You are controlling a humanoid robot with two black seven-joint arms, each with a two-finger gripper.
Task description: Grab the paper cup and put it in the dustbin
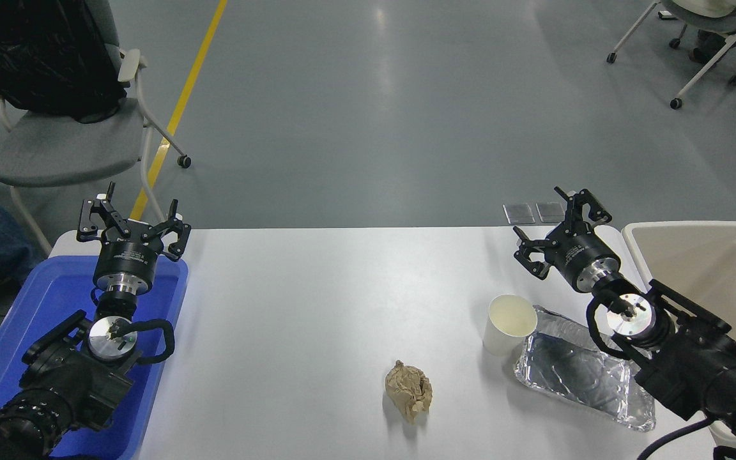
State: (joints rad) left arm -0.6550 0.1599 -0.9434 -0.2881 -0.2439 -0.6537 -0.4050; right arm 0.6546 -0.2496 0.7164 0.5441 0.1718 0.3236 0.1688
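The paper cup (507, 324) stands upright on the white table, right of centre, its cream inside showing. It touches the left end of a foil tray. The dustbin (706, 268) is the large cream bin at the table's right edge, partly behind my right arm. My right gripper (558, 228) is open and empty, held above the table's far edge, beyond and to the right of the cup and left of the dustbin. My left gripper (130, 225) is open and empty, parked over the far end of a blue tray at the lower left.
A shiny foil tray (582, 369) lies right of the cup, under my right arm. A crumpled brown paper ball (409, 390) lies near the front centre. The blue tray (36, 332) is at the left. A chair (61, 140) stands beyond the table's left.
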